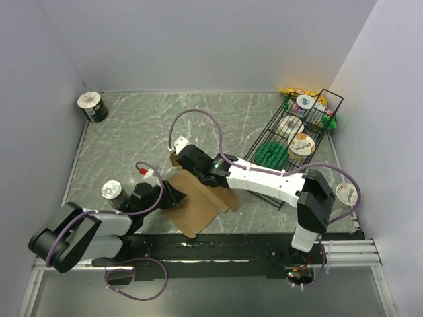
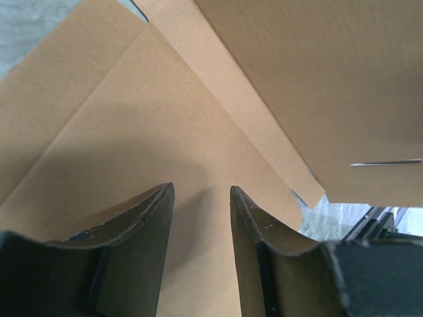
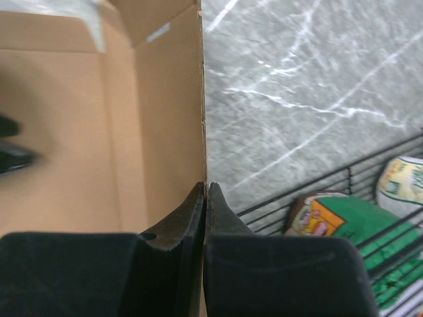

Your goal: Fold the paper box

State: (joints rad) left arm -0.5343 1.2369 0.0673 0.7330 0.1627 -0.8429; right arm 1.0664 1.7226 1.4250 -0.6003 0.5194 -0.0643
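The paper box [image 1: 198, 201] is plain brown cardboard, partly folded, at the near middle of the table. My right gripper [image 3: 205, 186] is shut on the edge of one upright wall of the box [image 3: 168, 119]; in the top view it [image 1: 180, 157] sits at the box's far end. My left gripper [image 2: 201, 191] is open, its fingers [image 2: 142, 224] close over a flat cardboard panel [image 2: 152, 119] with nothing between them. In the top view it [image 1: 173, 195] is at the box's left side.
A black wire basket [image 1: 299, 132] with packaged food stands at the back right, also seen in the right wrist view [image 3: 344, 218]. A can [image 1: 93, 106] stands at the back left, another can [image 1: 114, 192] by the left arm, a round lid [image 1: 346, 193] at the right edge.
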